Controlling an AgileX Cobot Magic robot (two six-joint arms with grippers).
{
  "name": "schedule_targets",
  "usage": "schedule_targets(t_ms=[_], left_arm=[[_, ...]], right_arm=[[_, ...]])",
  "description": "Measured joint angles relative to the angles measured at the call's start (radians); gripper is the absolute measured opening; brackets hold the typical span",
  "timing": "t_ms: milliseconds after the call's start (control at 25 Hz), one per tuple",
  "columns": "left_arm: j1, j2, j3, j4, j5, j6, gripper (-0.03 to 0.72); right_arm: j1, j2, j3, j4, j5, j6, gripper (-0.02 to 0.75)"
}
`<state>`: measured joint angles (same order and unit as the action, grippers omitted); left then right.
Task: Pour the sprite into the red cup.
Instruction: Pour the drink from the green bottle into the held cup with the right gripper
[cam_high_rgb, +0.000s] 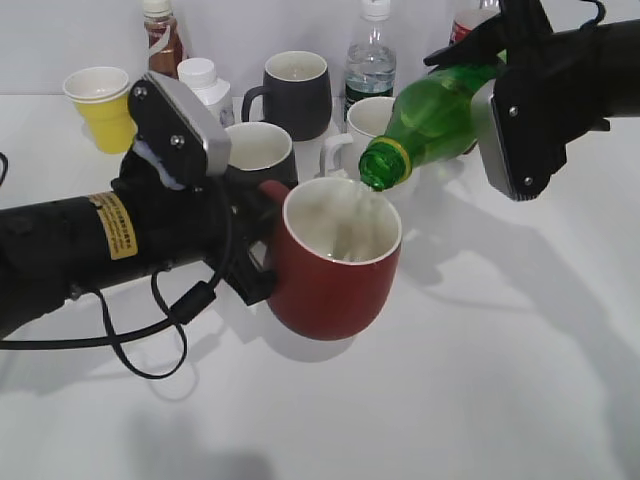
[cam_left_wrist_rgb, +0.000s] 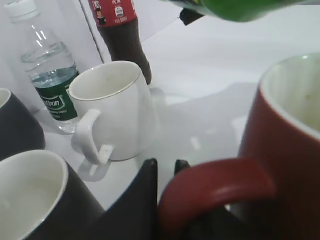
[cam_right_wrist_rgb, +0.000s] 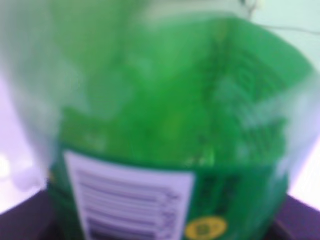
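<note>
While the translucent green plastic sprite bottle (cam_high_rgb: 435, 115) hangs tilted mouth-down, its yellow-ringed neck sits just above the far rim of the squat red ceramic cup (cam_high_rgb: 335, 260), which is held off the white worktop (cam_high_rgb: 500, 380). Clear liquid appears to fall against the cup's cream inside. The right claw (cam_high_rgb: 500, 60) is clenched on the bottle's lower body; its wrist view shows little beyond the blurred green label and barcode. The left claw (cam_high_rgb: 262, 240) grips the cup by its loop handle, black fingers (cam_left_wrist_rgb: 145, 200) beside it. To pour well, the tilt probably ought to rise slowly, the mouth kept inside the rim and the cup level. A white mug (cam_left_wrist_rgb: 112, 115) and two black mugs (cam_high_rgb: 290, 90) crowd close behind.
</note>
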<state>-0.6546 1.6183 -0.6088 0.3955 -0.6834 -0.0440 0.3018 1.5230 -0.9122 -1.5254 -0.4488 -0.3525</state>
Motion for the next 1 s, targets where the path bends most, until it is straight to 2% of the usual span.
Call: schedule_targets(t_ms=[160, 440, 1000], left_arm=[[0.0, 0.0, 0.0, 0.001, 0.001, 0.0, 0.073], [0.0, 0.0, 0.0, 0.005, 0.002, 0.0, 0.073], [0.0, 0.0, 0.0, 0.041, 0.009, 0.0, 0.073]], right_arm=[[0.0, 0.0, 0.0, 0.006, 0.0, -0.013, 0.447], [0.0, 0.0, 0.0, 0.101, 0.0, -0.121, 0.447], [0.0, 0.0, -0.001, 0.2, 0.0, -0.253, 0.447]])
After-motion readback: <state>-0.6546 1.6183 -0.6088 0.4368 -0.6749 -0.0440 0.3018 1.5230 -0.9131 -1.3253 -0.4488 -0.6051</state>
